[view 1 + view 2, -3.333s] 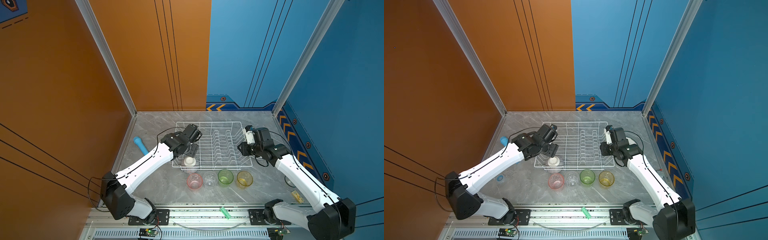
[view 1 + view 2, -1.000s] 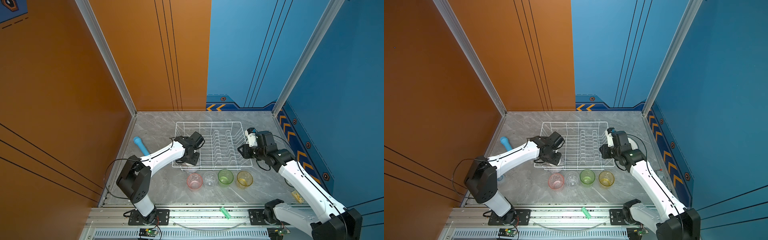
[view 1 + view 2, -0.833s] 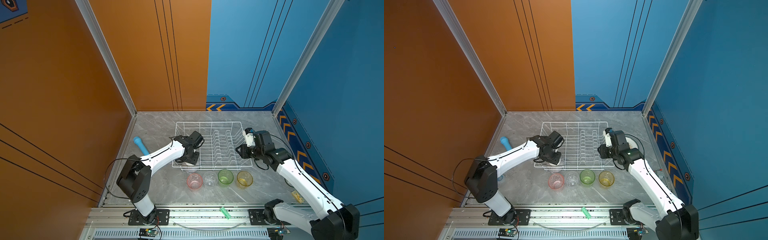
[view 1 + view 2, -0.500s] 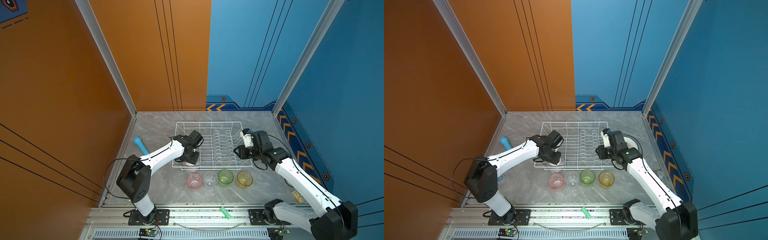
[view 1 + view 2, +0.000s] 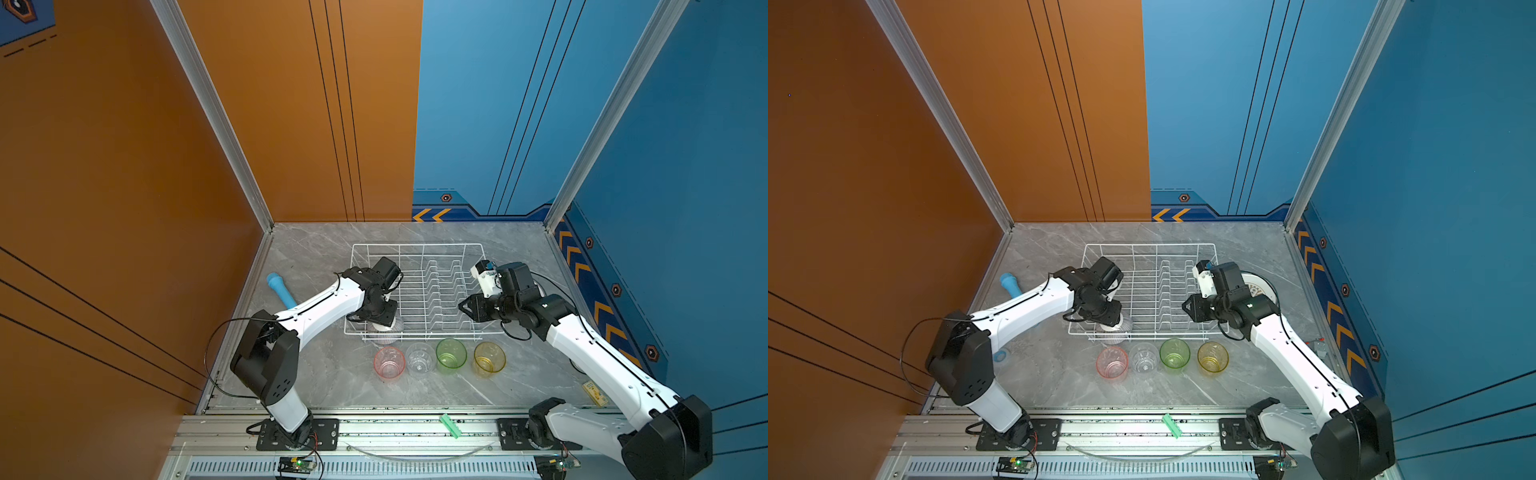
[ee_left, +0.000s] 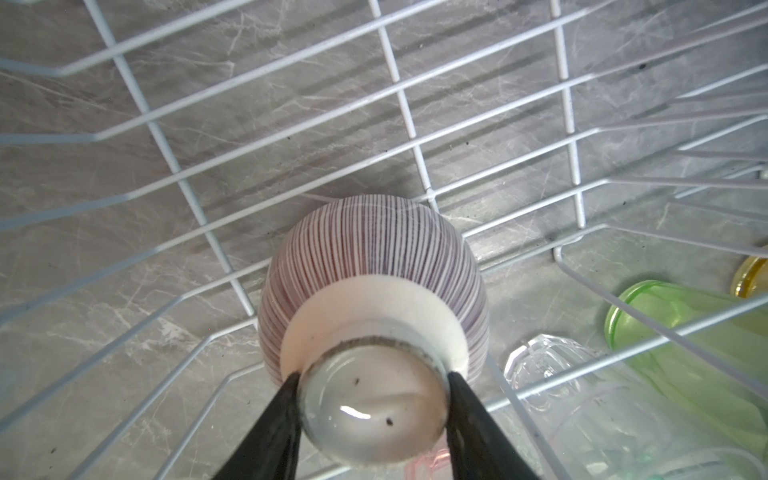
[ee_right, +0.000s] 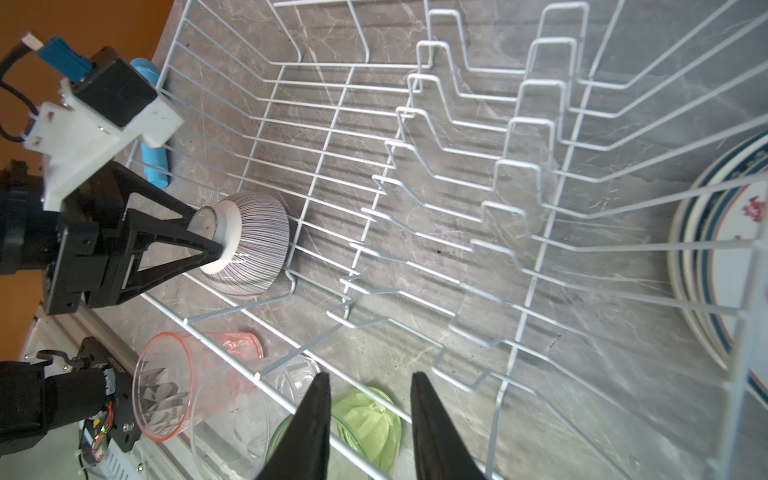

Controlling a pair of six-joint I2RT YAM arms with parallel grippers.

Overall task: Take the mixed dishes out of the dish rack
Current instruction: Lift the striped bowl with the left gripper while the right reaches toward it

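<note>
The white wire dish rack (image 5: 415, 246) (image 5: 1148, 245) stands mid-table. The small striped bowl (image 5: 390, 327) (image 5: 1119, 329) (image 6: 374, 257) (image 7: 255, 245) is upside down and tilted in the rack's near left corner. My left gripper (image 5: 380, 318) (image 6: 372, 378) (image 7: 208, 232) is shut on its white foot ring. My right gripper (image 5: 461, 307) (image 5: 1185, 309) (image 7: 370, 378) hangs open and empty over the rack's near right part. Pink (image 5: 389, 363), clear (image 5: 420, 358), green (image 5: 451, 353) and yellow (image 5: 489, 357) tumblers stand in a row before the rack. Plates (image 5: 1262, 286) (image 7: 727, 257) are stacked right of it.
A light-blue cylinder (image 5: 281, 289) lies left of the rack, partly under my left arm. A small green clip (image 5: 451, 426) rests on the front rail. Upright plate-slot wires (image 7: 457, 174) run down the rack's middle. Walls close in the left, back and right.
My left gripper came down and shut on the bowl, then tipped it toward the rack's near edge. My right gripper has drifted left over the rack.
</note>
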